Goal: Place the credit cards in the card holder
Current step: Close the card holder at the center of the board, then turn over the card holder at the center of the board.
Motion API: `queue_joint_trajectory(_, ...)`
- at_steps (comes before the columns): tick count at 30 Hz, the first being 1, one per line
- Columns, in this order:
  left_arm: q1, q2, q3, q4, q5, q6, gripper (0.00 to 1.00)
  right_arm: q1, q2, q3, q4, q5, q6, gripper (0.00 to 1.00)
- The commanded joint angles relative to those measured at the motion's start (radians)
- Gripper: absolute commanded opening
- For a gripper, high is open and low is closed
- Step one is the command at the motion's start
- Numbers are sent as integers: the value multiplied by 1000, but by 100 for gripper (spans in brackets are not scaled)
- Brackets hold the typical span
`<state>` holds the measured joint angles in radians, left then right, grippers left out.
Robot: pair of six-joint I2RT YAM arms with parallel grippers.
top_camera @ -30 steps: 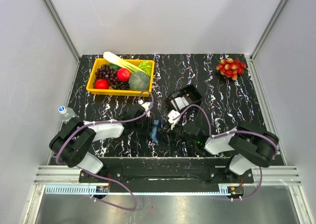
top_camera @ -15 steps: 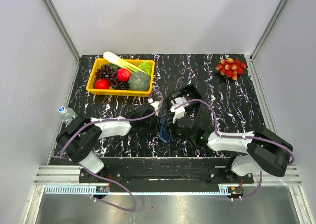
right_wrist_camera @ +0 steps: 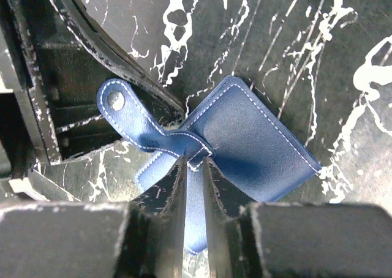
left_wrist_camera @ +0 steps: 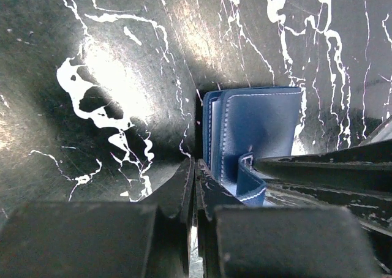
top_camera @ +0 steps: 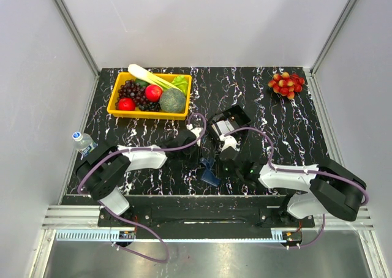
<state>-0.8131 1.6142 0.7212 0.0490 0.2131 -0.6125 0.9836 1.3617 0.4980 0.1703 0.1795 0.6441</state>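
The right hand [right_wrist_camera: 195, 163] narrowly pinches the card holder [right_wrist_camera: 257, 140], lying on the worktop [right_wrist_camera: 306, 33] between both arms, by its strap edge, while the left hand [left_wrist_camera: 195, 168] sits closed and empty beside it, so that 1 thin grip could slip.

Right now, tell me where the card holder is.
In the top view, the card holder lies front-centre on the table, between the left gripper and the right gripper, just in front of the black tray.
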Motion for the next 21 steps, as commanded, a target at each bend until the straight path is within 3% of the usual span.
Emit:
queue_joint_trajectory(1,-9,13,40,48,-39,-50,6,9,-111,8,-87,40,55,25)
queue_joint_trajectory(5,-5,-54,-3,-47,-197,-79,7,6,-211,59,-247,135,42,35)
queue_joint_trajectory(7,12,-106,-28,-96,-262,-85,14,3,-236,57,-302,175,74,40)
queue_joint_trajectory(9,40,-158,-63,-113,-277,-82,18,-11,-259,25,-319,175,123,54)
queue_joint_trajectory(13,68,-285,-92,-185,-346,-64,27,-29,-291,-44,-330,124,258,56)
queue_joint_trajectory(18,46,-398,-69,-118,-258,19,33,-42,-328,-145,-250,58,382,57)
queue_joint_trajectory(21,-7,-360,7,-100,-186,68,36,-65,-326,-162,-242,32,393,61)
